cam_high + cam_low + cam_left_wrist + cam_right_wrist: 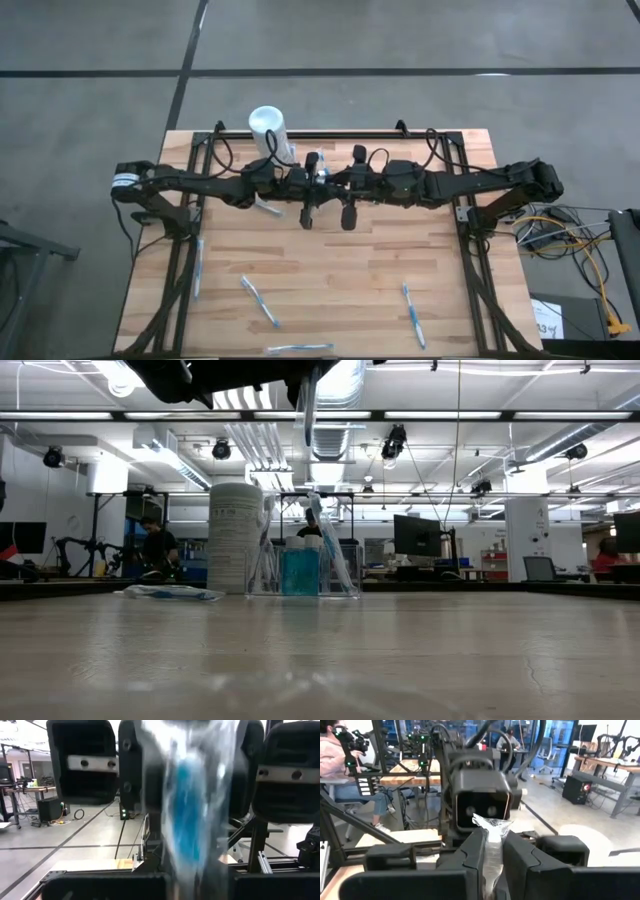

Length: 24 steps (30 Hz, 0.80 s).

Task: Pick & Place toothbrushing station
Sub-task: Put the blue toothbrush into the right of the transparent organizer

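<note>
The right gripper (492, 865) has its jaws pinched on a clear plastic wrapper (492, 827), which stands up out of them as a thin crumpled strip. Facing it, the left gripper (200, 887) is clamped on the same wrapper, which shows something blue inside, most likely a packaged toothbrush. Below both pairs of jaws and clear of them, the toothbrushing station (300, 565) stands on the table (450, 650), just beside a white cylindrical container (235, 535).

This looks like a handover or loading step, with the station itself not yet gripped. Next, one gripper must let go so the other can lower the strip.

The station sits upright, mouth up; its long axis runs level, alongside the container.
</note>
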{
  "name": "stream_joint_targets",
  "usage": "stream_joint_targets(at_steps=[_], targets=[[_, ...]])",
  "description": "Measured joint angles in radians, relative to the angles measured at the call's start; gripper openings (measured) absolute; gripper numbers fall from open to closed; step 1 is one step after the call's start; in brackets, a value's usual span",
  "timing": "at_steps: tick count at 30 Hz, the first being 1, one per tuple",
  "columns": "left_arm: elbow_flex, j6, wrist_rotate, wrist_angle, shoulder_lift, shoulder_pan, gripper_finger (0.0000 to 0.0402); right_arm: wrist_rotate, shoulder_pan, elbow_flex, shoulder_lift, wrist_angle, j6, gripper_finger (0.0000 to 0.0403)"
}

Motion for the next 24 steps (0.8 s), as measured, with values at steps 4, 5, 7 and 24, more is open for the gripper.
stream_joint_targets(at_steps=[4,5,7,24], targets=[[0.000,0.000,0.000,-0.001,0.000,0.000,0.0012,0.000,0.001,0.005,-0.002,0.001,-0.016,0.0040],[0.000,0.000,0.000,-0.001,0.000,0.000,0.0011,0.000,0.001,0.005,-0.002,0.000,-0.016,0.0040],[0.000,0.000,0.000,-0.001,0.000,0.000,0.0010,0.000,0.001,0.005,-0.002,-0.002,-0.016,0.0040],[0.000,0.000,0.000,-0.001,0.000,0.000,0.0011,0.000,0.002,0.005,-0.006,-0.020,-0.016,0.0040]])
